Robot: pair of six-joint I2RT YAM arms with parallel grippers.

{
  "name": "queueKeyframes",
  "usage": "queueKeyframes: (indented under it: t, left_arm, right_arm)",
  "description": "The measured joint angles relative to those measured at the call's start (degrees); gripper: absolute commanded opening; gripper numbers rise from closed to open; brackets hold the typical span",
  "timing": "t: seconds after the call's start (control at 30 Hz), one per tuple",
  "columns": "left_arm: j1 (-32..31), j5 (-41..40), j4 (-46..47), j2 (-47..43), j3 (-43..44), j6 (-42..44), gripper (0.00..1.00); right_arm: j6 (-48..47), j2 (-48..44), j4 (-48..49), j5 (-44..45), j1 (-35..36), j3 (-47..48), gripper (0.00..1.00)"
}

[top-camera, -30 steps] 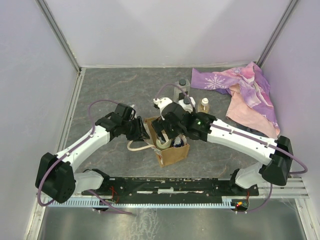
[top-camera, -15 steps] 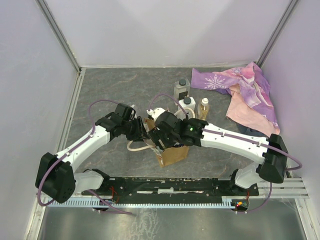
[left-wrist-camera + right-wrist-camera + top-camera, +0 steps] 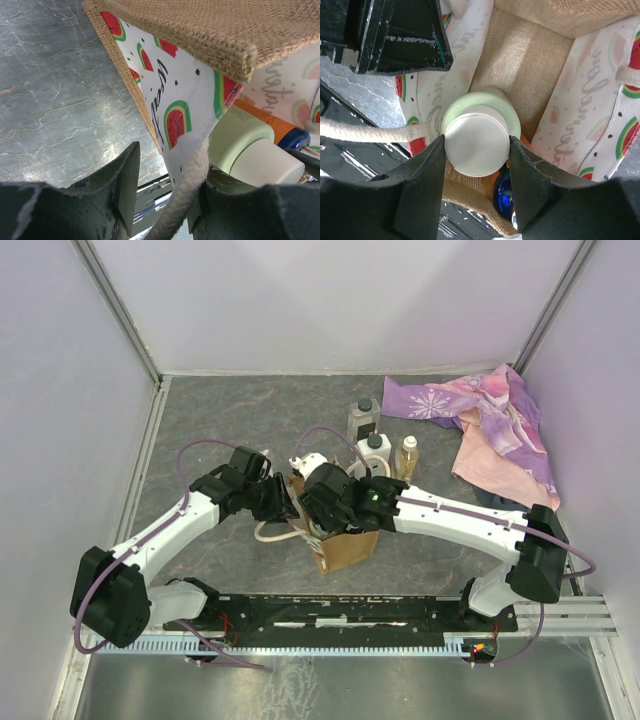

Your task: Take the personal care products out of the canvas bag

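The canvas bag (image 3: 348,546) stands between the arms, its watermelon-printed panel (image 3: 170,100) close in the left wrist view. My left gripper (image 3: 167,195) is shut on the bag's wall with the cream rope handle (image 3: 187,185) running between its fingers. My right gripper (image 3: 476,165) reaches down into the bag (image 3: 525,55), its fingers pressed on both sides of the cream cap (image 3: 476,145) of a pale green round bottle (image 3: 240,137). An orange bottle (image 3: 267,124) with a blue top (image 3: 502,197) lies under it. Three bottles (image 3: 375,448) stand on the table behind the bag.
A purple-pink floral cloth (image 3: 500,425) lies at the back right. The left gripper's black body (image 3: 395,35) sits at the bag's rim right beside my right fingers. White walls enclose the table on three sides.
My right gripper has dropped from above the bag into it and its fingers have closed onto the cream cap. The left arm and the bag have stayed put.
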Motion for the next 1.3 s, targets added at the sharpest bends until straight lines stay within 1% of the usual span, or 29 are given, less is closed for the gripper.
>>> queueKeyframes:
  t: [0.17,0.3,0.5,0.77,0.9,1.13,1.3]
  left_arm:
    - [0.0,0.0,0.0,-0.3,0.0,0.0,0.03]
    - [0.0,0.0,0.0,-0.3,0.0,0.0,0.03]
    - [0.0,0.0,0.0,-1.2,-0.6,0.0,0.03]
    - [0.0,0.0,0.1,-1.7,-1.2,0.0,0.03]
    - [0.0,0.1,0.3,-1.7,-1.4,0.0,0.03]
    - [0.0,0.1,0.3,-1.8,-1.5,0.0,0.03]
    - [0.0,0.1,0.3,-1.8,-1.5,-0.1,0.03]
  right_arm:
    - [-1.2,0.6,-5.1,0.2,0.2,3.0,0.39]
    - [-2.7,0.7,-8.9,1.2,0.2,8.5,0.39]
    - [-4.8,1.4,-11.4,2.7,0.2,15.9,0.39]
    - [-7.0,5.2,-13.9,3.4,-0.7,24.6,0.39]
    - [-7.5,8.1,-15.7,2.7,-3.5,31.5,0.39]
    - [-9.0,13.8,-17.2,1.8,-10.4,48.0,0.39]
    - [-9.0,17.5,-15.9,-0.7,-17.0,55.0,0.39]
